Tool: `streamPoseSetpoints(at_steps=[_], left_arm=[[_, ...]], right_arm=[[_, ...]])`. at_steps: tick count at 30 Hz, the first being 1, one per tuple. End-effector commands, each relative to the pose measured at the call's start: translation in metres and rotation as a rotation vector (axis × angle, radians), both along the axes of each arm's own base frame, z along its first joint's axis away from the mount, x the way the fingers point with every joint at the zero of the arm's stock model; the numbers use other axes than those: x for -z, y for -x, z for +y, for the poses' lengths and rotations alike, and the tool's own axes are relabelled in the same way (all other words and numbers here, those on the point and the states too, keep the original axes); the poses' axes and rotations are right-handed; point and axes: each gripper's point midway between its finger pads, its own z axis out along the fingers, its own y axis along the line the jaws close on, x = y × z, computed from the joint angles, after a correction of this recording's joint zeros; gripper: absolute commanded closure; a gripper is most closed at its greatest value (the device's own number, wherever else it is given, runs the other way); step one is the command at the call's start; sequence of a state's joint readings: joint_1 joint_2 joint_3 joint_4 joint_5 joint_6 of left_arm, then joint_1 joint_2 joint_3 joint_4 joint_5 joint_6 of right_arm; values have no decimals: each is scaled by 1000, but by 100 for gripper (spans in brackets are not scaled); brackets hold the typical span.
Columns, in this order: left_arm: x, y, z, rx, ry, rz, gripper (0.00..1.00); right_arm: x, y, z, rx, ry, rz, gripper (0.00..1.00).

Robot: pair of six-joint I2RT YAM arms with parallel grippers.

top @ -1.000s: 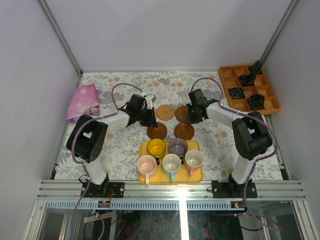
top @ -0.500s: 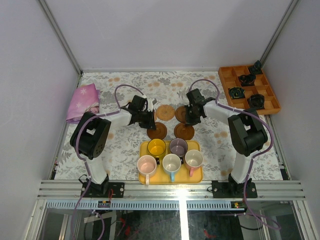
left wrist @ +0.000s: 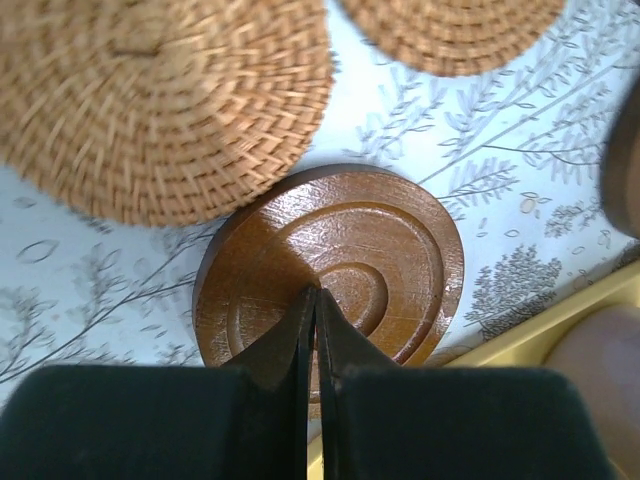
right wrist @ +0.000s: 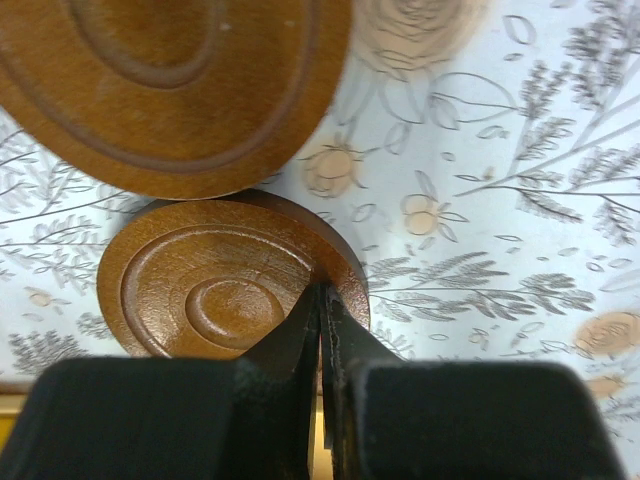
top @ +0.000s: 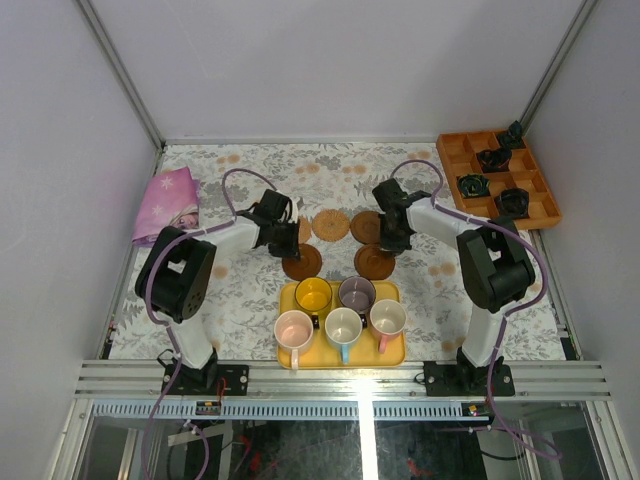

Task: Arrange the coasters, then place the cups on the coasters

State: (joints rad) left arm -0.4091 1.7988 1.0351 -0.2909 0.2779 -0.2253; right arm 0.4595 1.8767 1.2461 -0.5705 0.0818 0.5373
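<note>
Two tan woven coasters and three dark brown coasters lie mid-table behind the yellow tray. My left gripper is shut, holding nothing, its tips over the left dark coaster. My right gripper is shut too, with its tips at the right rim of another dark coaster. The third dark coaster lies just behind it. On the tray stand the cups: yellow, purple-grey, pink, light blue, cream-pink.
An orange compartment box with small black objects sits at the back right. A pink cloth lies at the left edge. The tray's yellow rim runs close in front of the dark coasters.
The left dark coaster has slid left with my left gripper. The right dark coaster has slid slightly right with my right gripper. Both grippers stayed shut.
</note>
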Motion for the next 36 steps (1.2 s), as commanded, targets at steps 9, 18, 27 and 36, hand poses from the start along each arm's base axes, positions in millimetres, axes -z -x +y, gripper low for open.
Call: streamPoseSetpoints(at_steps=[9,18,27,36], left_arm=[[25,6,92,-338,-153,158,100],[19,-45,143,-533,-170,120,100],[19,-113,174,-607,-151,69,100],[25,-144,165,-573,-94,60,100]], right_arm=[[9,-10,-118,227,265,85,100],[12,-69,-145,311,236,26,100],[14,-120,-139,318,166,-35,100],[0,-159,-121,282,70,-130,100]])
